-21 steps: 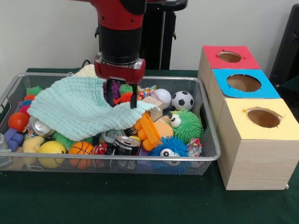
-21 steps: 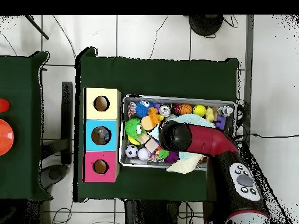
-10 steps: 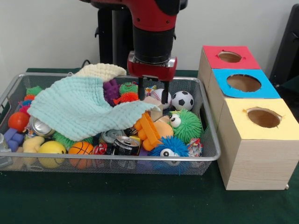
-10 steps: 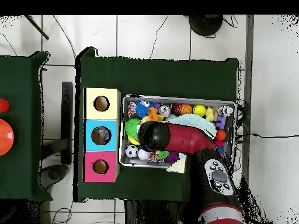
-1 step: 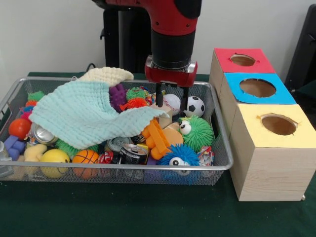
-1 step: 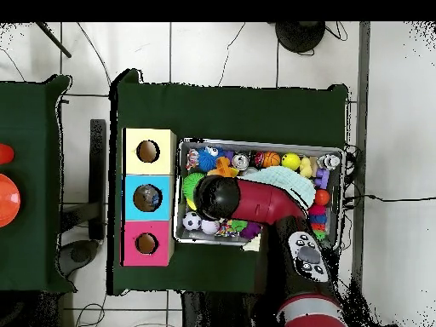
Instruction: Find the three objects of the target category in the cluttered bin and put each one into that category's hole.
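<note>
A wire bin (image 5: pixel 217 123) holds a jumble of toys. In the front view my gripper (image 5: pixel 171 102) hangs open over the bin's back right part, one finger (image 5: pixel 159 98) on each side of a white baseball (image 5: pixel 172 103). I cannot tell whether they touch it. A soccer ball (image 5: pixel 194 106) sits just right of it. A small basketball (image 5: pixel 85 157), a yellow ball (image 5: pixel 55 156) and a red ball (image 5: pixel 19 127) lie at the front left. Three boxes with holes stand to the right: red (image 5: pixel 242 60), blue (image 5: pixel 256 88), yellow (image 5: pixel 277 124). In the overhead view the arm (image 6: pixel 255 200) hides the gripper.
A teal cloth (image 5: pixel 89 116) and a cream cloth (image 5: pixel 106 75) cover the bin's left middle. Green (image 5: pixel 197 132) and blue (image 5: pixel 178 157) fuzzy toys, an orange toy (image 5: pixel 158 138) and cans (image 5: pixel 132 153) crowd the right front. In the overhead view the boxes (image 6: pixel 148 197) stand left of the bin (image 6: pixel 255 143).
The gripper has moved right across the bin, from over the teal cloth to the baseball, and still hangs at the same height. The cloth lies still.
</note>
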`<state>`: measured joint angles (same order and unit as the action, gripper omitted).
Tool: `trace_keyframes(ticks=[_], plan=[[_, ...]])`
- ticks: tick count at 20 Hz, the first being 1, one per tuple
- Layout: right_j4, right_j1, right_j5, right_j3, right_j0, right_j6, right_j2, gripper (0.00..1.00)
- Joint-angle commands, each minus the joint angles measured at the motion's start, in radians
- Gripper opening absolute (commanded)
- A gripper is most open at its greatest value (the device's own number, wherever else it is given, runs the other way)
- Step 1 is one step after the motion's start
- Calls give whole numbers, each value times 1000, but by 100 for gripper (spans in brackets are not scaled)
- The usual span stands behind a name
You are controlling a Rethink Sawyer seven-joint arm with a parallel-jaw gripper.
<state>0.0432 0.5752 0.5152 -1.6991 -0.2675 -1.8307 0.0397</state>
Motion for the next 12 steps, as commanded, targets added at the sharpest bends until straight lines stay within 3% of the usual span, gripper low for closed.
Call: trace_keyframes(ticks=[1,12], plan=[[-88,-117,-134,-47,35,-297,-16,100],[-121,-164,-276,-119,2,-252,48,100]])
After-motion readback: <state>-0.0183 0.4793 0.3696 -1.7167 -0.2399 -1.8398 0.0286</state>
